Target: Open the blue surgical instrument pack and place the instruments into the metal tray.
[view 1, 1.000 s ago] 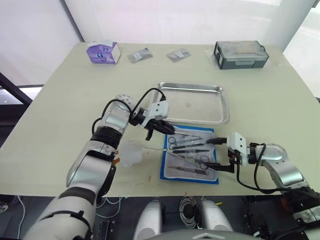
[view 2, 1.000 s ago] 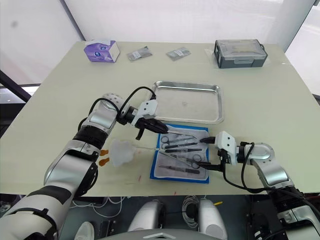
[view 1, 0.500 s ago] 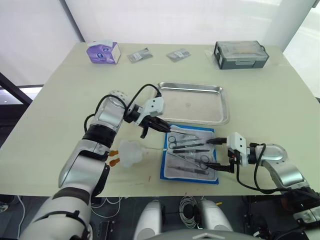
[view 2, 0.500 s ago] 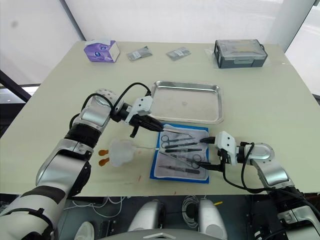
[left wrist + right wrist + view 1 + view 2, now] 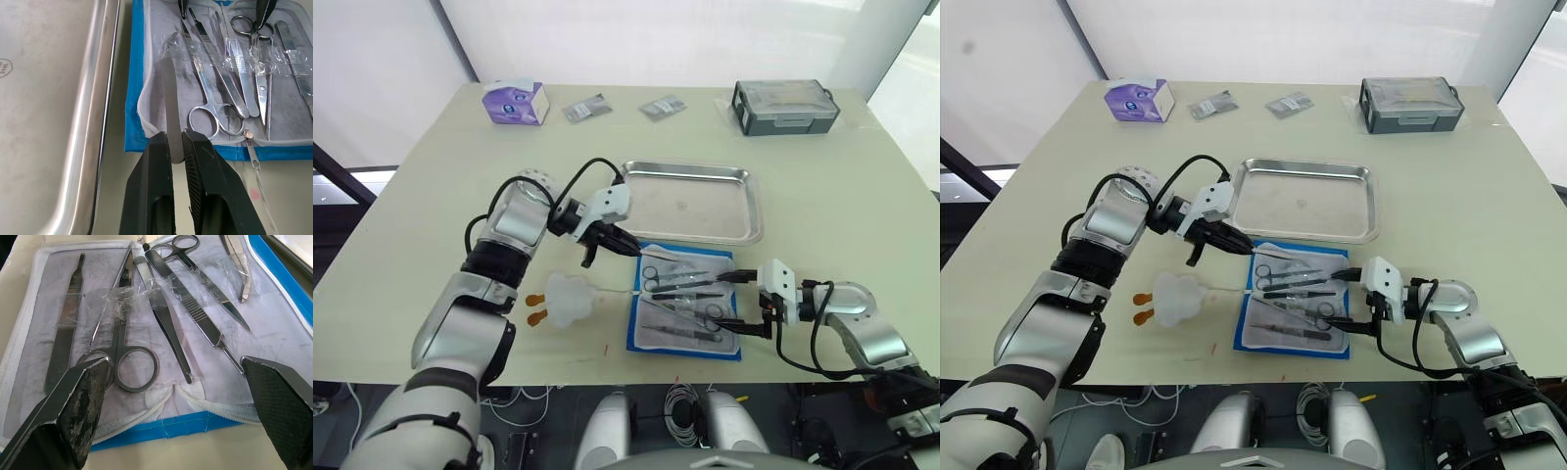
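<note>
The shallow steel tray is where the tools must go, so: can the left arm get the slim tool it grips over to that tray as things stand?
Probably yes. The left gripper is shut on a slim silvery metal tool, beside the shallow steel tray, with nothing between them.

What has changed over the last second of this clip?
The left claw, shut on a flat silvery instrument, has drawn back toward the robot's left, away from the blue surgical instrument pack, its elbow swinging outward. The right claw stays open at the pack's right edge. The metal tray remains empty.
</note>
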Available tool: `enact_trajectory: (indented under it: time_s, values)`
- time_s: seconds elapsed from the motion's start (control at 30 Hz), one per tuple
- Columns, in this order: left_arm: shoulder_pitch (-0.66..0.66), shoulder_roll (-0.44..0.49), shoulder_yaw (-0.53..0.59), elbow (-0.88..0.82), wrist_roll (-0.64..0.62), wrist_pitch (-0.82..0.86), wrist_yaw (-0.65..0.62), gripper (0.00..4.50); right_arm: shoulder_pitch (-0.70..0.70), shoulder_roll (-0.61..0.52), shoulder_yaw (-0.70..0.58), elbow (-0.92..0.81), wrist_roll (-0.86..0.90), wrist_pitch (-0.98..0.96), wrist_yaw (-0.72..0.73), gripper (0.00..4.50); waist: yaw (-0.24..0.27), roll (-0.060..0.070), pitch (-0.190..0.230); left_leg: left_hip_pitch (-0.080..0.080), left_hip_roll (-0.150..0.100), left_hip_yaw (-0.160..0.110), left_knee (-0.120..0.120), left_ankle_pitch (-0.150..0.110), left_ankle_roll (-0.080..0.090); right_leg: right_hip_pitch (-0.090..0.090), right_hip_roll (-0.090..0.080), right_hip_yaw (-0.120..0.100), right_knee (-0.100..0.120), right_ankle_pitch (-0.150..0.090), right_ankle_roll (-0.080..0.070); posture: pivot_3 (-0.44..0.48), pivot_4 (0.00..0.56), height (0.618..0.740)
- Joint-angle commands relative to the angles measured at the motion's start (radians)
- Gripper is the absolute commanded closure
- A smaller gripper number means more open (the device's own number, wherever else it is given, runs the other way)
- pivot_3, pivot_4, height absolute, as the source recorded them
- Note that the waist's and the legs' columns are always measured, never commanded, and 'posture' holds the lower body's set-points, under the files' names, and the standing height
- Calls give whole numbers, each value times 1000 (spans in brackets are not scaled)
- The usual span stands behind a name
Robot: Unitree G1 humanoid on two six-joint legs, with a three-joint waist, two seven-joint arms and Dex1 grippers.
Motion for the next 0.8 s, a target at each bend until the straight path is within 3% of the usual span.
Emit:
enact_trajectory:
  time_s: [0.03, 0.8]
  values:
    - [-14, 25, 6, -43, -34, 15, -39, 4476, 55, -14, 78, 75, -95, 59, -5, 0, 0, 0, 0, 0, 0, 0, 0, 0, 0, 0, 0, 0, 0, 0, 0, 0, 150, 740]
    - [39, 225, 9, -217, -171, 155, -39, 4476, 58, -9, 80, 81, -97, 51, -9, 0, 0, 0, 0, 0, 0, 0, 0, 0, 0, 0, 0, 0, 0, 0, 0, 0, 150, 740]
